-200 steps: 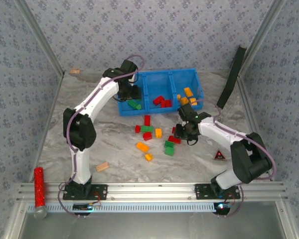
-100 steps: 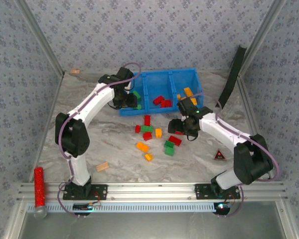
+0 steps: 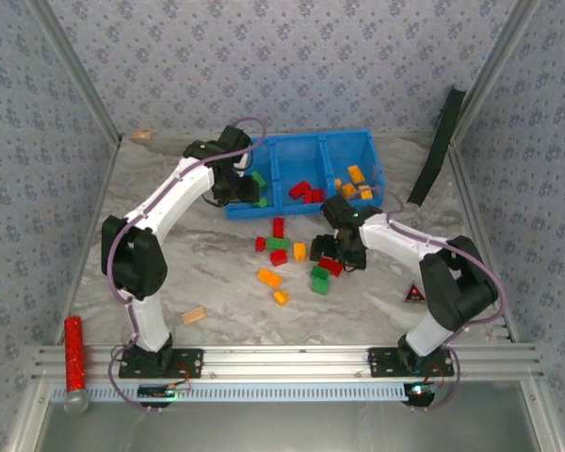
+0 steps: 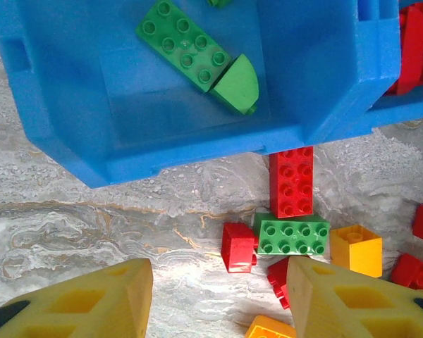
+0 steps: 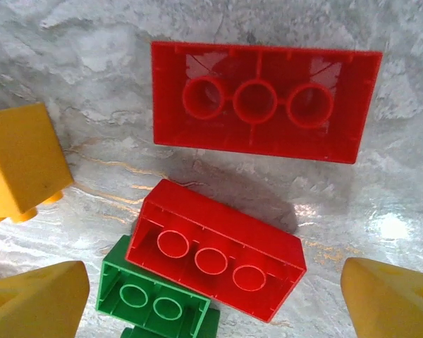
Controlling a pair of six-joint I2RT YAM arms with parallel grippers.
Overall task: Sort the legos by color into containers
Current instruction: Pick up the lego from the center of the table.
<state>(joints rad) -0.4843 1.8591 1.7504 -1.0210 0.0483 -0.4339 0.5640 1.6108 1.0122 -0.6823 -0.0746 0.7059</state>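
Right hand (image 5: pixel 215 299) hangs spread wide and empty over an upturned red brick (image 5: pixel 215 250) at lower centre of its wrist frame, which leans tilted against a green brick (image 5: pixel 151 299). Left hand (image 4: pixel 215 285) sits part-open, holding nothing, by the near wall of the blue tray (image 4: pixel 162 151), with green pieces (image 4: pixel 187 46) in that compartment; loose legos (image 3: pixel 279 256) lie on the desk (image 3: pixel 217 282) mid-frame below the tray in the overhead view. Likely fault: closing on the tilted red brick pinches the green one too, or squirts it sideways, mixing colours.
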